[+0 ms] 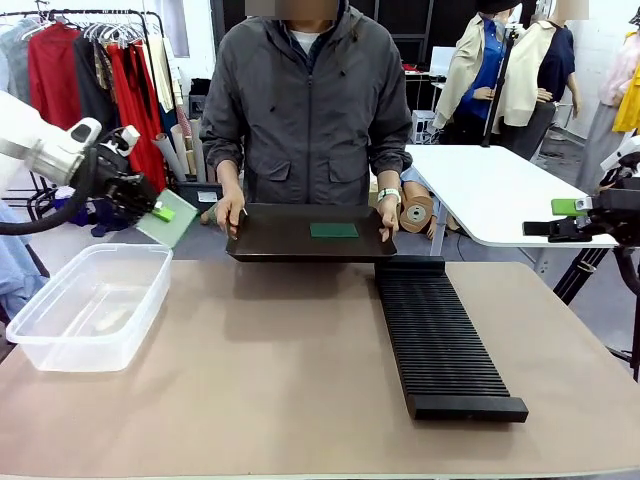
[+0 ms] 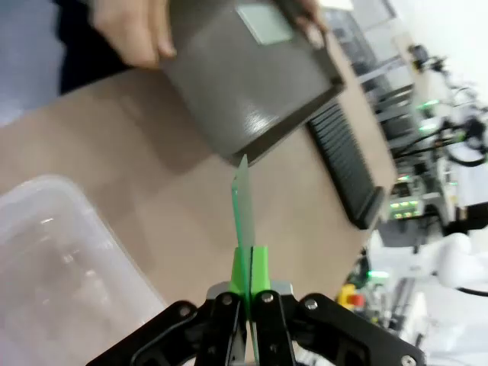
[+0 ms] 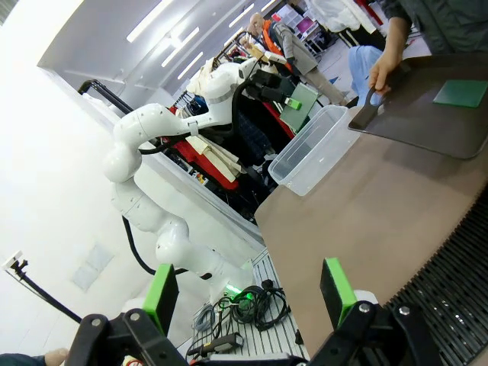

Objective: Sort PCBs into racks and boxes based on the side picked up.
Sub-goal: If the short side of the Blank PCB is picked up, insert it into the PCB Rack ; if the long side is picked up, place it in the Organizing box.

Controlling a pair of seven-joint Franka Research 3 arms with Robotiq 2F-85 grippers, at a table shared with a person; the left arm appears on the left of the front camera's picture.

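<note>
My left tool (image 1: 160, 212) pinches a thin green rectangular circuit board (image 1: 176, 228) just beyond the far right corner of the clear plastic rectangular tub (image 1: 40, 345), which lies below it; right tool (image 3: 248, 293) wide, empty.

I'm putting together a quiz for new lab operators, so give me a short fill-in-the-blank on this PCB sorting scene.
1. The left gripper is shut on a PCB; the right gripper is ____.
2. The black tray is held by the ____.
3. Exactly ____ other PCB lies on that tray.
4. Seen from the robot's side, the clear box stands to the ____ of the rack.

Missing words: open; person; one; left.
</note>
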